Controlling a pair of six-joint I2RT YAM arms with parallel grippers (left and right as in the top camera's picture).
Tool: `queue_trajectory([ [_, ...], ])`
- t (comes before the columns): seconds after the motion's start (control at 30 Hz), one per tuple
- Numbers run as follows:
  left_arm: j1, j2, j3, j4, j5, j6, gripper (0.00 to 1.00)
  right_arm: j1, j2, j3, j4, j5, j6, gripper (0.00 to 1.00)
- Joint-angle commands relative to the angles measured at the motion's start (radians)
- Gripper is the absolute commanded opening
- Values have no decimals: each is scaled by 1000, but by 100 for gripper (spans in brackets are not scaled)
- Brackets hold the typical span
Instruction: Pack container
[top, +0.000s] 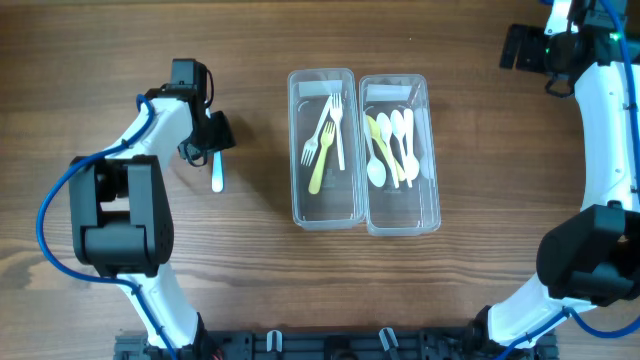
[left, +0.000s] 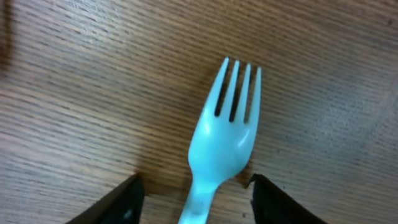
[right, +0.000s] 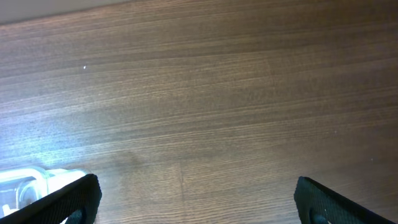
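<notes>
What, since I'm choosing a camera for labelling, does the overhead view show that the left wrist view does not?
Only overhead: two clear plastic containers, the left one holding white and yellow plastic forks, the right one similar spoons. Only left wrist: the four tines of the pale blue plastic fork, with black fingers either side of its handle. Both: that fork on the wooden table.

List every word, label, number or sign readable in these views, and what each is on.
None: no readable text anywhere.
The left container, right container, the forks and spoons in them, the blue fork and the wooden table are all unmarked.
A pale patch at each container's far end shows nothing legible.
</notes>
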Motion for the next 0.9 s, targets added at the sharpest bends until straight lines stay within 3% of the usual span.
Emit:
queue_trajectory([
  [0.0,-4,84,-8,4,3,21,42,3,-13,10,2,6,-13,100],
  [0.13,-5,94,-8,-12,11,21,24,3,-13,10,2,6,-12,100],
  [0.37,-5,80,-5,-15,26,21,21,3,-13,10,2,6,-12,100],
  [0.53,-5,29,-5,-20,26,21,10,3,-13,10,2,6,-12,100],
  [0.87,-4,-150,26,-19,26,20,12,3,-13,10,2,6,-12,100],
])
